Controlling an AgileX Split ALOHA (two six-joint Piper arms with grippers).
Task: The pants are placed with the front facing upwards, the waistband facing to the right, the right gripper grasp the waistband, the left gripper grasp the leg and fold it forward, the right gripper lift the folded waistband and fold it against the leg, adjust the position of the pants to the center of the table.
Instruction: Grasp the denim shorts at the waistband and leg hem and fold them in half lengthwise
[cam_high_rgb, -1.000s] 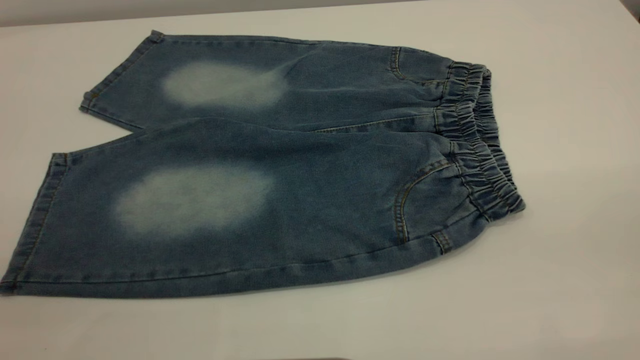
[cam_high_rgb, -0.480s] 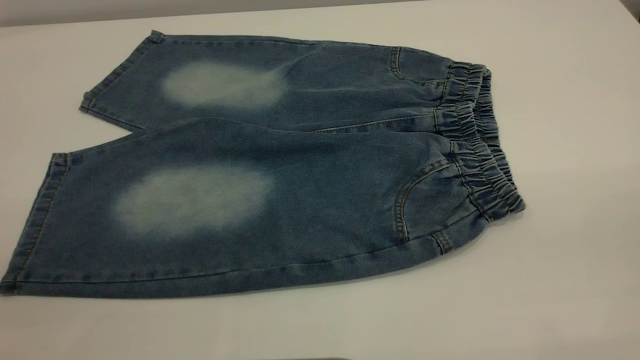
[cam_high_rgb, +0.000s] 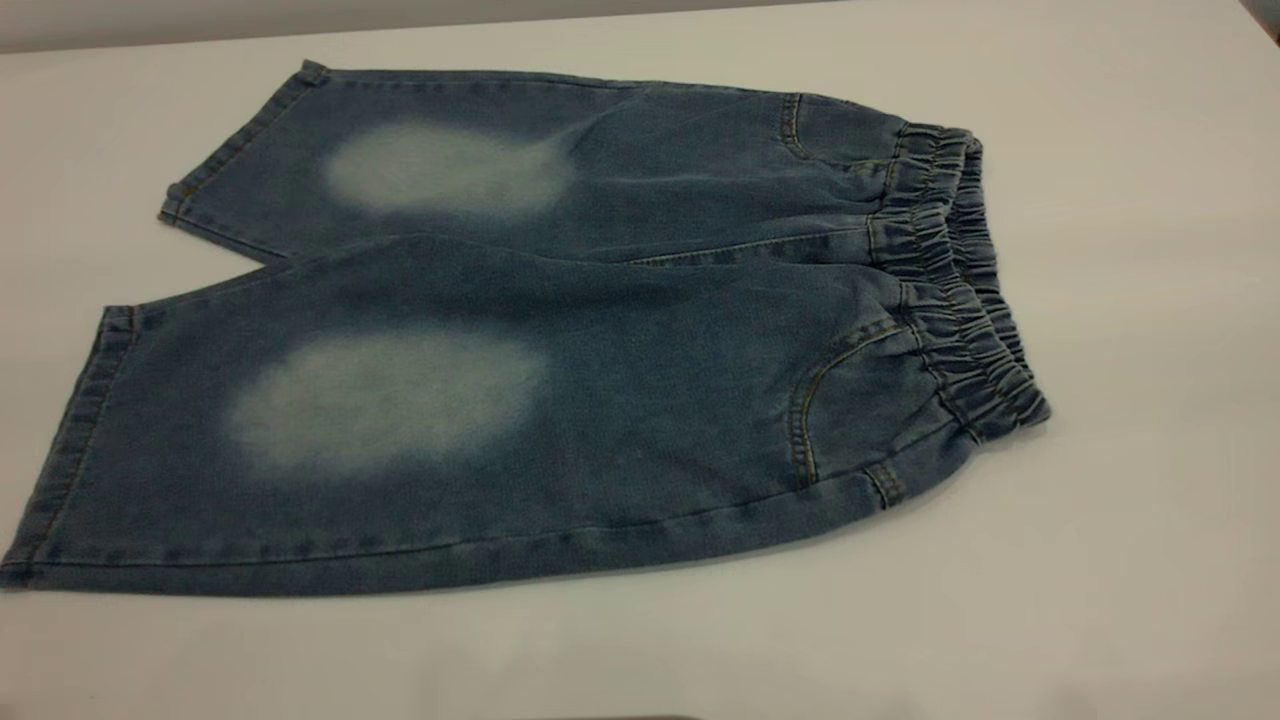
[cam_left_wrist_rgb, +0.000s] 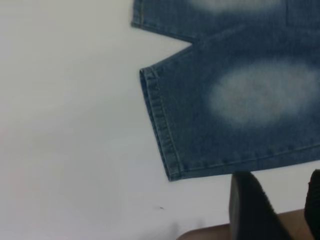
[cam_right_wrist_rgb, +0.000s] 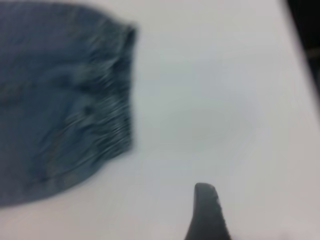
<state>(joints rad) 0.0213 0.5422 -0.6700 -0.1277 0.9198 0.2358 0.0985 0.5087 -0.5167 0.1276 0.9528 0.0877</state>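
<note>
The blue denim pants (cam_high_rgb: 600, 350) lie flat on the white table (cam_high_rgb: 1150, 450), front up, with a pale oval on each leg. The ruched waistband (cam_high_rgb: 950, 280) points right and the leg hems point left. Neither gripper shows in the exterior view. In the left wrist view, my left gripper (cam_left_wrist_rgb: 282, 202) hangs open over bare table, just off the near leg's hem corner (cam_left_wrist_rgb: 170, 172), holding nothing. In the right wrist view, my right gripper (cam_right_wrist_rgb: 207, 212) is over bare table, apart from the waistband (cam_right_wrist_rgb: 112, 110).
Bare table surrounds the pants, widest to the right of the waistband and along the front. A brown strip (cam_left_wrist_rgb: 210, 232) shows beside the left gripper. A dark area (cam_right_wrist_rgb: 306, 35) lies past the table's edge in the right wrist view.
</note>
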